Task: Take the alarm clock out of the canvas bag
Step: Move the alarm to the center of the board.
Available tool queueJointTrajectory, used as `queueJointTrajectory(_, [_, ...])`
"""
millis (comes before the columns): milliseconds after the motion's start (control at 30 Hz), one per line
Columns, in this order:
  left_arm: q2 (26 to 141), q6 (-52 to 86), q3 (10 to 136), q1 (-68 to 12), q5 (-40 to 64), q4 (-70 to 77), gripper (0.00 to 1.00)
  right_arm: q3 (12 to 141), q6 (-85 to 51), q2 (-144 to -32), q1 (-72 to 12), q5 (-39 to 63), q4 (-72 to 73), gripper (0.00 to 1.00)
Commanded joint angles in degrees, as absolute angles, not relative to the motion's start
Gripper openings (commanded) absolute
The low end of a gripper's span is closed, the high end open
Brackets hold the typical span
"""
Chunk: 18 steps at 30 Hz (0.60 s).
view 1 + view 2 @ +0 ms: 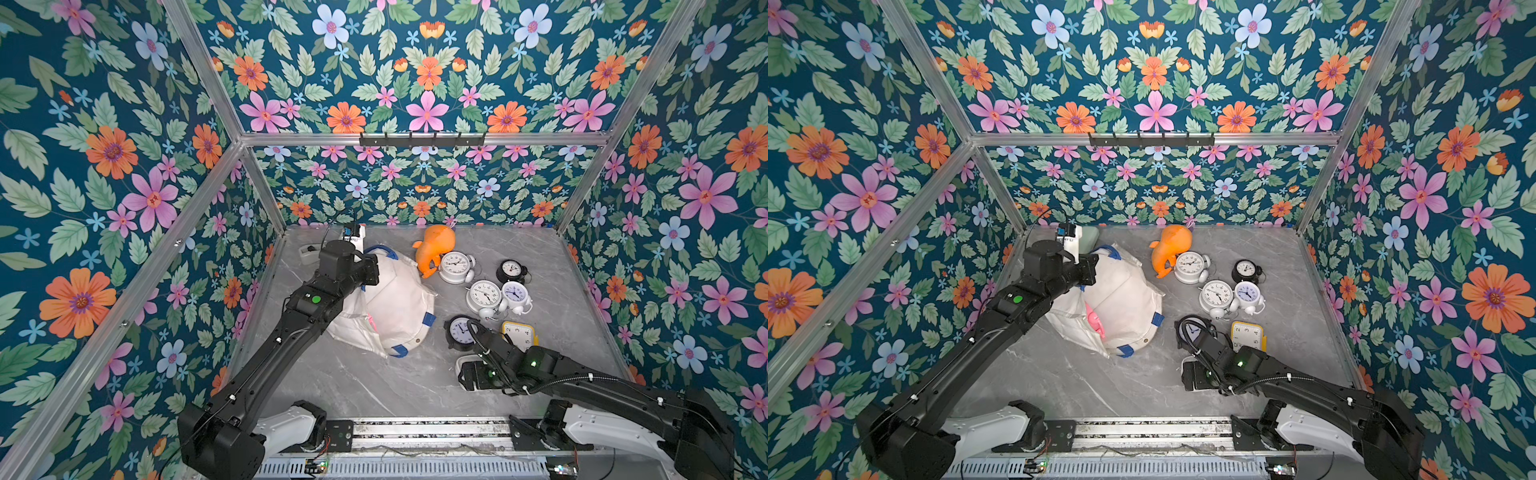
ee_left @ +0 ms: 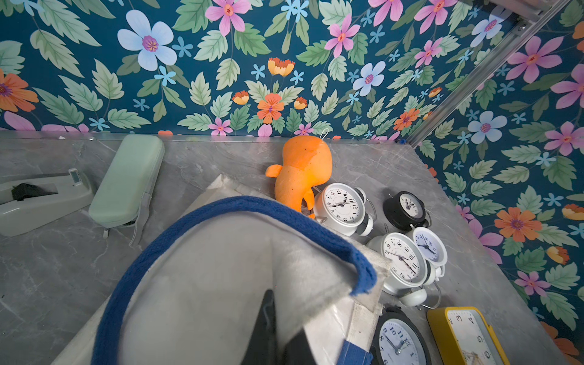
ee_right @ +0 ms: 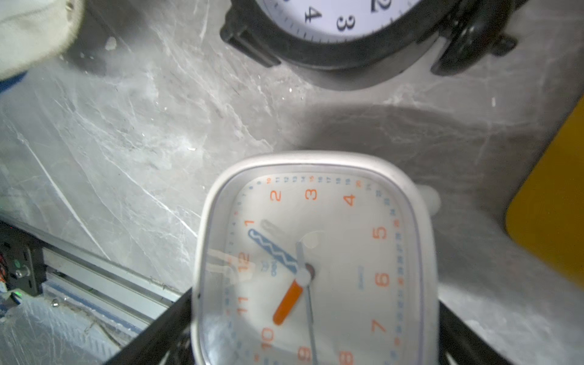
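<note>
The off-white canvas bag (image 1: 399, 299) with blue strap handles (image 2: 221, 205) lies slumped at the table's left middle. My left gripper (image 2: 281, 319) is shut on a fold of its fabric near the handle, holding that part up. Something pink (image 1: 1094, 320) shows in the bag's mouth. A white square alarm clock (image 3: 316, 252) with orange numerals sits between the wide-set fingers of my right gripper (image 3: 316, 322). Both fingers lie against its sides. It hangs low over the table at front right, outside the bag, mostly hidden under the wrist (image 1: 478, 370) in both top views.
Several other clocks lie right of the bag: a black round one (image 1: 459, 330), a yellow square one (image 1: 519, 334) and white twin-bell ones (image 1: 484, 295). An orange plush toy (image 1: 436, 249), a green case (image 2: 126, 180) and a tape dispenser (image 2: 38, 196) sit at the back.
</note>
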<state>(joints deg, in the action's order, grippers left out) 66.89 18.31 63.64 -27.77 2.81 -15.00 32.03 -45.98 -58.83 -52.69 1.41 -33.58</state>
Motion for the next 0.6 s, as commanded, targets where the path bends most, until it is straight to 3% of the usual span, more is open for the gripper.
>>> queueJointTrajectory(0, [66.28,18.9,63.81,-27.69,2.73,-13.01,0.0,32.34,-44.59,-59.86,-50.18,-0.97,-29.84,0.66])
queueJointTrajectory(567, [66.06,18.72,63.97,-27.69,3.0,-13.84,0.0,35.14,-37.87,-70.98,-43.03,-0.85,-19.36,0.67])
